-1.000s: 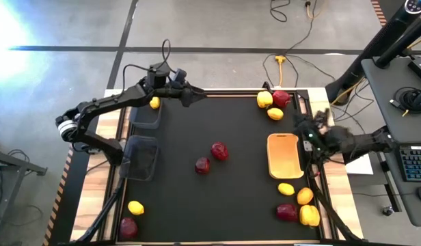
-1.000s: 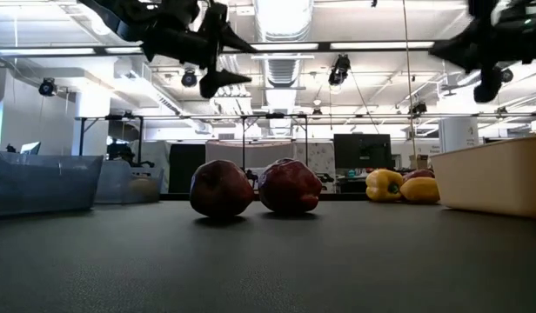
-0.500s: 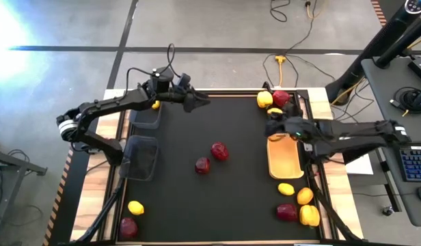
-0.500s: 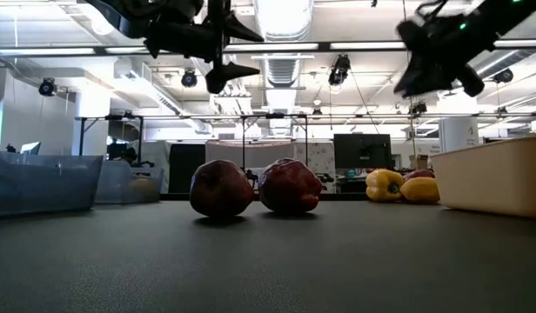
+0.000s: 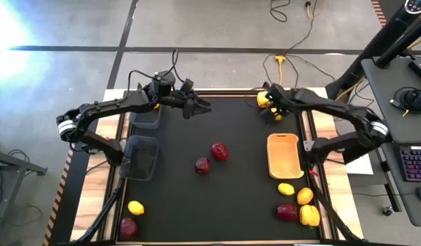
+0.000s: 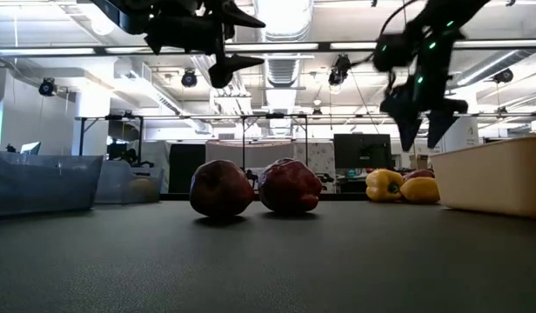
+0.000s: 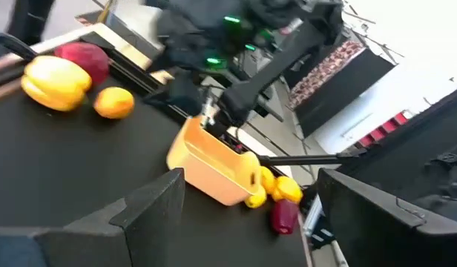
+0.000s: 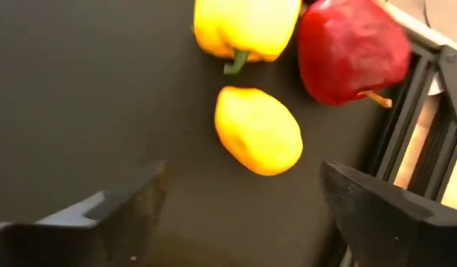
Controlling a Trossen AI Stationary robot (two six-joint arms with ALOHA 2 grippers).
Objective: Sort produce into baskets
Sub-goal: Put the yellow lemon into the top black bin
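Observation:
My right gripper (image 5: 272,114) hangs open, pointing down, over the produce at the table's far right corner. There lie a yellow lemon-like piece (image 8: 258,130), a yellow pepper (image 8: 247,26) and a dark red piece (image 8: 351,49). The lemon-like piece rests on the black mat below the gap between the fingers, untouched. My left gripper (image 5: 198,107) stands open and high above the table's far left part, beside the far wire-mesh basket (image 5: 147,115), with nothing between its fingers (image 7: 150,215).
A second mesh basket (image 5: 140,157) sits at the left edge. The orange-tan basket (image 5: 284,156) sits at the right. Two dark red pieces (image 5: 219,151) (image 5: 202,165) lie mid-table. More produce lies near right (image 5: 297,203) and near left (image 5: 132,217).
My right arm has swung from the table's right edge, beside the orange-tan basket, toward the far right corner. It has tipped from level to pointing down and has opened. My left gripper has drifted a little toward the table's right.

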